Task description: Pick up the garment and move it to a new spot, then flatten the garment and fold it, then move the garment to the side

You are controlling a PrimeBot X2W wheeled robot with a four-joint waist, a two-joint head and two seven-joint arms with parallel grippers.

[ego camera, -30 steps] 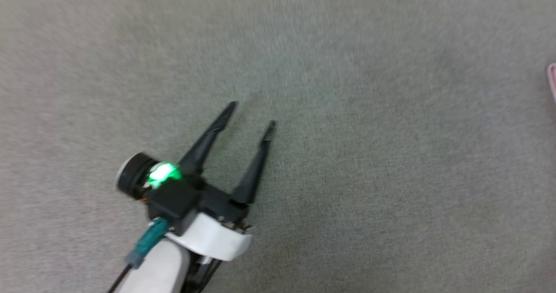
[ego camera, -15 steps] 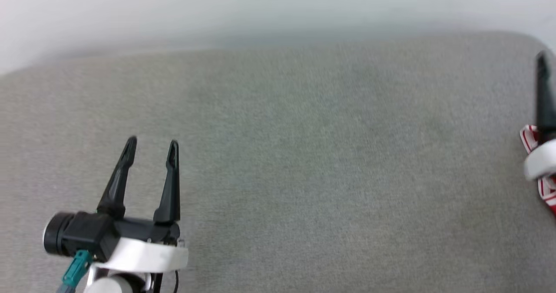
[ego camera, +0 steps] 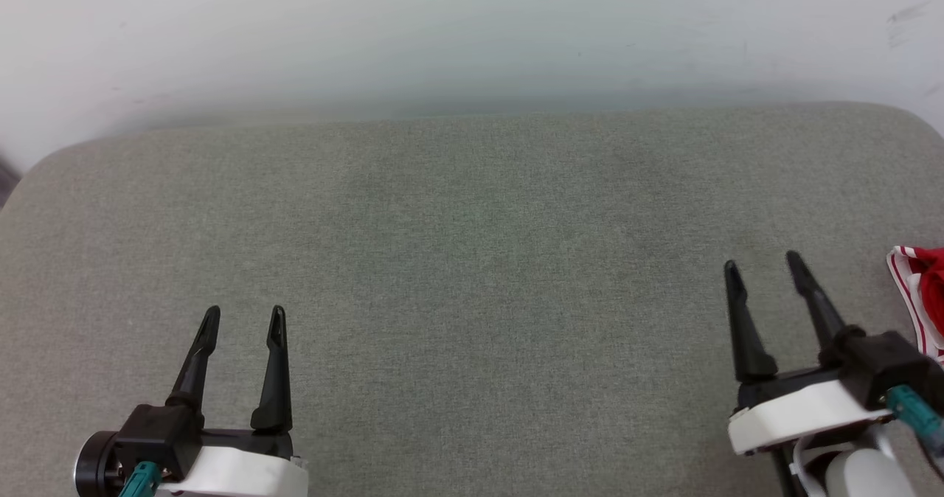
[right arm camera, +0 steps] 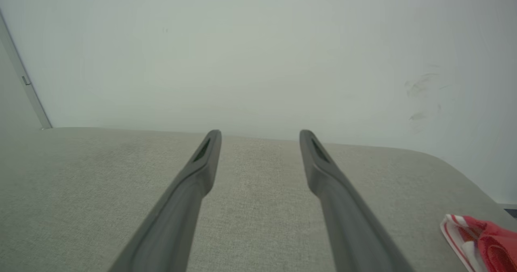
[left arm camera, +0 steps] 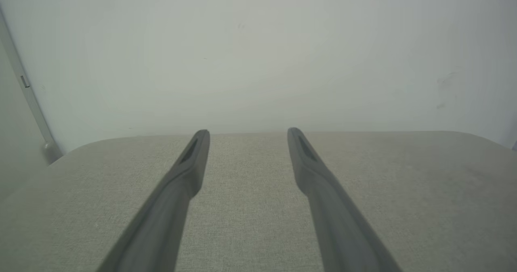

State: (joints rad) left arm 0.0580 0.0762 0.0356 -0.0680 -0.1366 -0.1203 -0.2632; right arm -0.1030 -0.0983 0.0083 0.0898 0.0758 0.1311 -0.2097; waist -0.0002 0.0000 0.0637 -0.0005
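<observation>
The left hand and right hand hover open and empty, seemingly ready to reach. The shirt lies bunched at the bench's right edge.

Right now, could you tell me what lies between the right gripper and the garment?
Only bare grey cushion separates the right gripper from the garment, which lies to its right; the head view and right wrist view both show this.

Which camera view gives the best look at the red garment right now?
The right wrist view: the garment lies at its lower right, red folds and striped trim visible, though cut by the frame edge. The head view catches a narrower strip of it at its right edge, beside the right gripper.
</observation>
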